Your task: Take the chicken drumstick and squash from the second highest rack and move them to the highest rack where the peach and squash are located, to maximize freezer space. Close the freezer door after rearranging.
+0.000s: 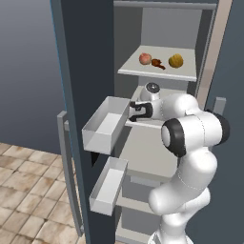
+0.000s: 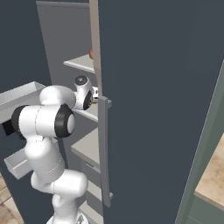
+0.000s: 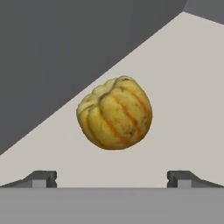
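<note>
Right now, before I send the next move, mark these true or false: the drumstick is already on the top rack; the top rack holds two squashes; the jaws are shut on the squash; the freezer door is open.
1. The drumstick is on the top rack. True.
2. The top rack holds two squashes. False: one squash lies there, with the peach.
3. The jaws are shut on the other squash. False: the gripper is open, the squash ahead of it.
4. The freezer door is open. True.
</note>
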